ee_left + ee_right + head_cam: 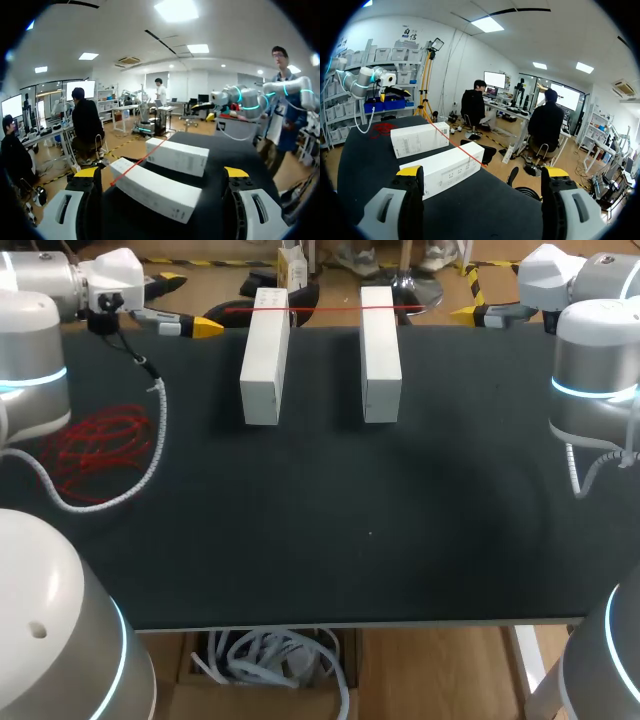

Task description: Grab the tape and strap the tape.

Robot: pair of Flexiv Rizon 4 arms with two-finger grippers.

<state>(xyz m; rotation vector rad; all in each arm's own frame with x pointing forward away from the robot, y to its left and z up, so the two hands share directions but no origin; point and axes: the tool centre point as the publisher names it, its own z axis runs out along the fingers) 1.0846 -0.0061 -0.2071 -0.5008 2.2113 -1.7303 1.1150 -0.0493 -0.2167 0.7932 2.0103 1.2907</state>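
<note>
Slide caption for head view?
Red tape lies across two white blocks, left gripper and right gripper open on either side.

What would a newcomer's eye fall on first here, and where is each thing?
Two white blocks, the left block and right block, lie parallel on the black table, with a thin red tape stretched across their far ends. A loose red tangle lies near the table's left edge; the left gripper and right gripper hang open at the far corners.

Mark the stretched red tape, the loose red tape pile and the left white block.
stretched red tape [325, 309], head view, midway along its free span.
loose red tape pile [100, 452], head view, middle of the tangle.
left white block [265, 355], head view, its top face.
</note>
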